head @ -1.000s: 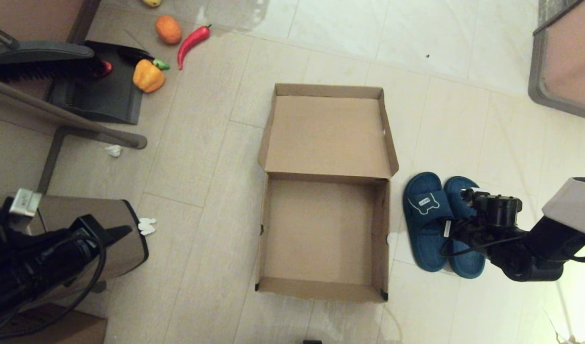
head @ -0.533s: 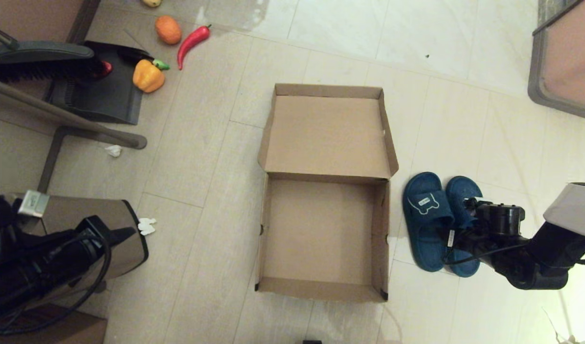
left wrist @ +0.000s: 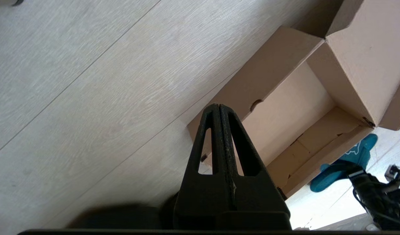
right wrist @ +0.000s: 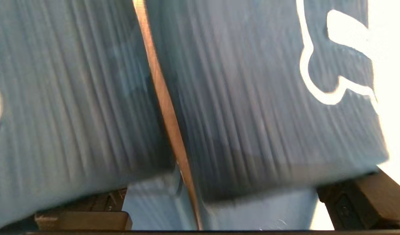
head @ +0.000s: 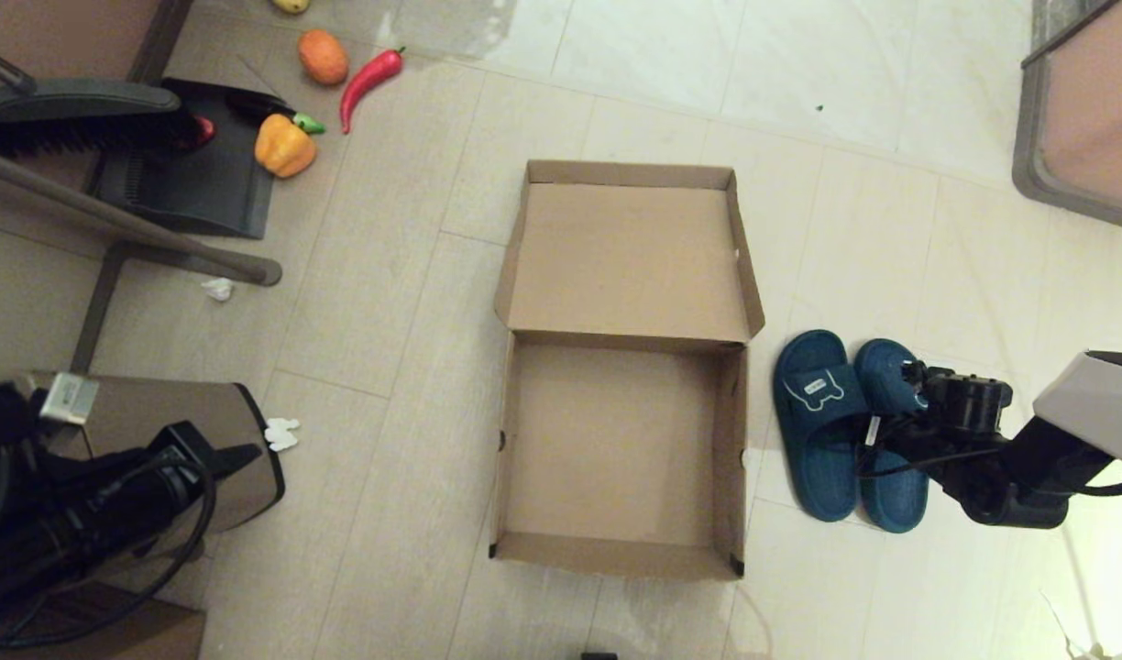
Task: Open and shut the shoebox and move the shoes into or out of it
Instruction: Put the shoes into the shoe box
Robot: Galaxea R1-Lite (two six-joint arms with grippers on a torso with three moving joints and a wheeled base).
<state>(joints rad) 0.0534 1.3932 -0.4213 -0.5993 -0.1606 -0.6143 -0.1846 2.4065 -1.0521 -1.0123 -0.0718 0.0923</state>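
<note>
The shoebox (head: 621, 367) lies open in the middle of the head view, its lid folded flat toward the top of the frame and its tray empty. The shoes (head: 845, 431) stand side by side on the floor at centre right, just beside the box's right wall.

The right gripper (head: 891, 417) is down over the two straps. In the right wrist view both straps fill the frame, with a dark finger (right wrist: 360, 195) at the lower right corner and another at the lower left, so the jaws look spread wide around both straps rather than pinched shut.

The risk I see is a partial hold: if the jaws close with only one strap between them, the other sandal would stay on the floor or drop on the way. A low carry could also catch the box wall and shove the box.

The head view hides the fingers behind the wrist; only the wrist camera shows them. The left gripper (left wrist: 219, 109), parked at lower left, has its jaws pressed together on nothing, as its own camera shows.
</note>
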